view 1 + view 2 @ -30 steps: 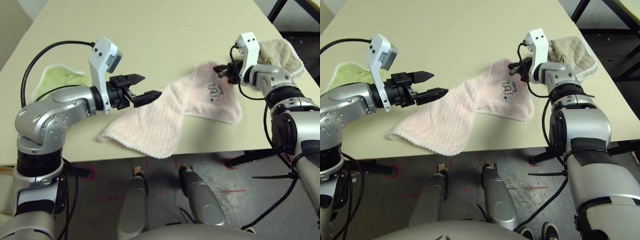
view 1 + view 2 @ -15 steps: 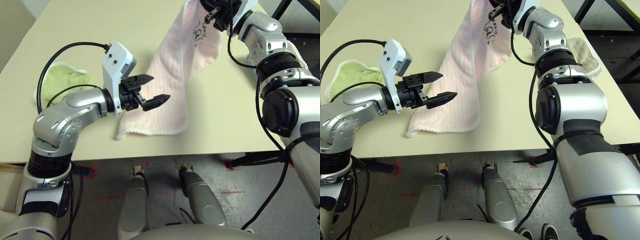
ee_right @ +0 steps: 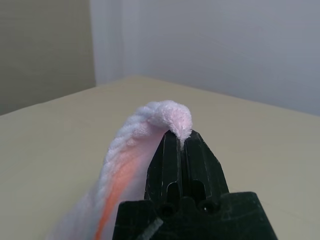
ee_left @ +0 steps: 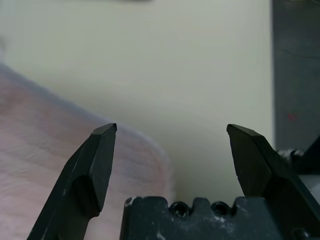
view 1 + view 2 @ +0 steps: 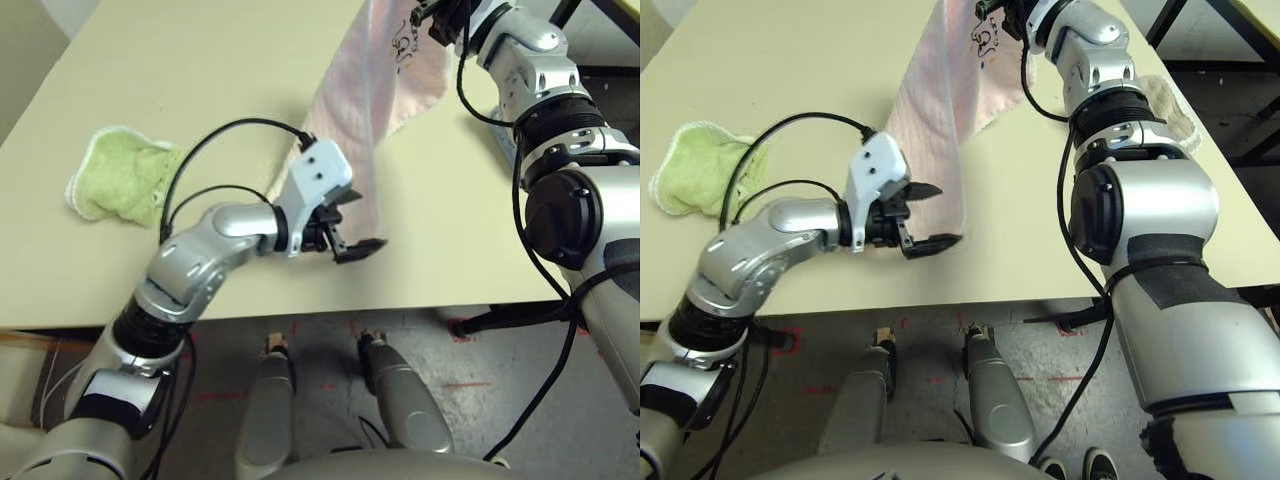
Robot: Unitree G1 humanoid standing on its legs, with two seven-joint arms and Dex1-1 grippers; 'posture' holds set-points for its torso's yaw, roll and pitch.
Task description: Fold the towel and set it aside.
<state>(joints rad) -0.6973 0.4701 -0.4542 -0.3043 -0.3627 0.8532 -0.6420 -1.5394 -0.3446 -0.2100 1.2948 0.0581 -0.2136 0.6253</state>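
Right end effector [image 3: 181,142] pinches the pink towel's [image 5: 362,105] corner high at one o'clock so it hangs; left end effector [image 5: 925,215], spread wide, lines up on its lower edge near the bench [image 5: 200,60] front.

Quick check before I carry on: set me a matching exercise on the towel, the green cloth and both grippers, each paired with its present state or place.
Things:
1. pink towel
2. light-green cloth
3. left gripper
4. right gripper

States:
A. shut on a pinch of cloth
B. lies by itself on the table's left part
C. open, at the hanging cloth's lower end
D. hangs stretched from a raised corner down to the table

Pairs: 1-D, 2-B, 3-C, 4-A
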